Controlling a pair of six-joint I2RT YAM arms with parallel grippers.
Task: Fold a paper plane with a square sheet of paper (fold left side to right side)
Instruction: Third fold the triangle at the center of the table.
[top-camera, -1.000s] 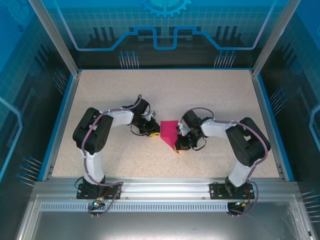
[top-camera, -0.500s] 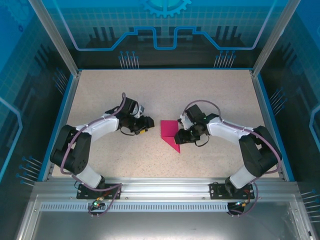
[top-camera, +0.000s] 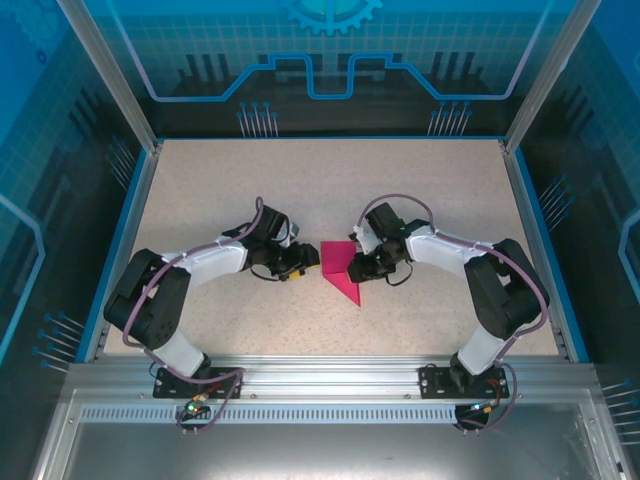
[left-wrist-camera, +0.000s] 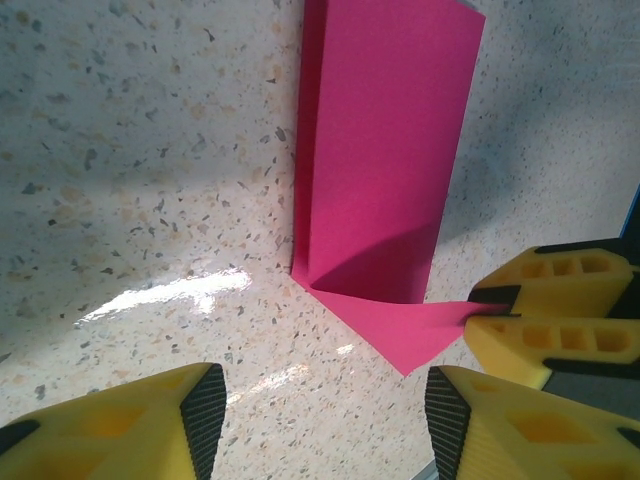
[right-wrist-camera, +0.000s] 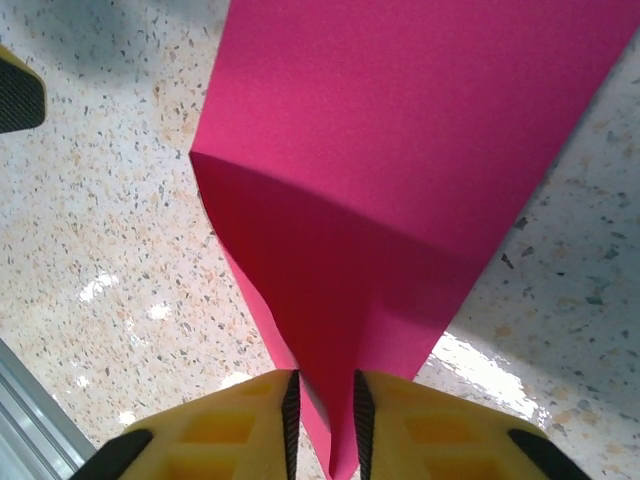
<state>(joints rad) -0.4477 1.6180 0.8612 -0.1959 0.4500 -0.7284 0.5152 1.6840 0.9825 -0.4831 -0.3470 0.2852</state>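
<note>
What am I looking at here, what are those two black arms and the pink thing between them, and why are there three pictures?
These are two robot arms bolted at the near edge of a speckled table. One picture looks down from above; the other two come from a camera on each wrist, so the yellow pads at the bottom are that arm's own fingers. Between the arms lies a partly folded pink paper. The right gripper is closing on a narrow corner of it. The left gripper stands open close to the paper, holding nothing.
</note>
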